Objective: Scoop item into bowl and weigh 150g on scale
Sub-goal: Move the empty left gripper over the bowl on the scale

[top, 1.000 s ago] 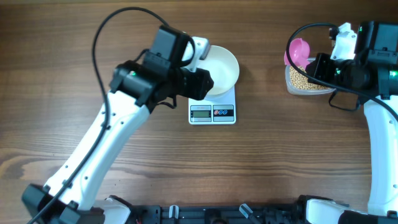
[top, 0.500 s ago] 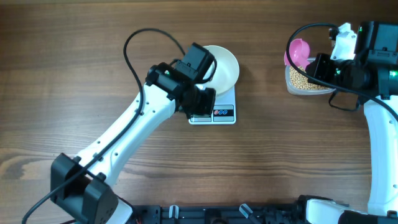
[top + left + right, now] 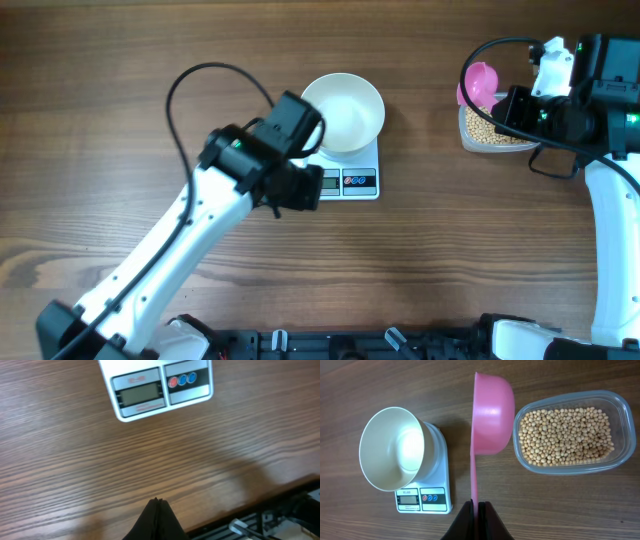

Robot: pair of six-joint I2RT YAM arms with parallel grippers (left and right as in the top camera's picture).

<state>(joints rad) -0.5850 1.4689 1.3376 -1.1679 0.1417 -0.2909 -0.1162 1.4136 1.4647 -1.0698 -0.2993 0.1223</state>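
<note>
The white bowl (image 3: 344, 111) (image 3: 395, 447) stands on the white scale (image 3: 343, 181) (image 3: 161, 389) (image 3: 424, 500), and nothing shows inside it. Tan beans (image 3: 565, 435) (image 3: 485, 127) fill a clear plastic tub (image 3: 617, 412) at the far right. My right gripper (image 3: 479, 504) is shut on the handle of a pink scoop (image 3: 490, 410) (image 3: 481, 82), which hangs on edge above the table between the bowl and the tub. My left gripper (image 3: 156, 501) is shut with nothing in it, over bare wood just in front of the scale's display. In the overhead view the arm's body hides its fingers.
The left arm (image 3: 200, 230) runs from the bottom left up to the scale's left side. The right arm (image 3: 610, 200) rises along the right edge. The table's front edge (image 3: 280, 492) and a dark rail lie close behind the left gripper.
The left arm has pulled back from the bowl toward the front left, and its jaws have shut. The bowl now shows whole on the scale. The right arm and scoop have not moved.
</note>
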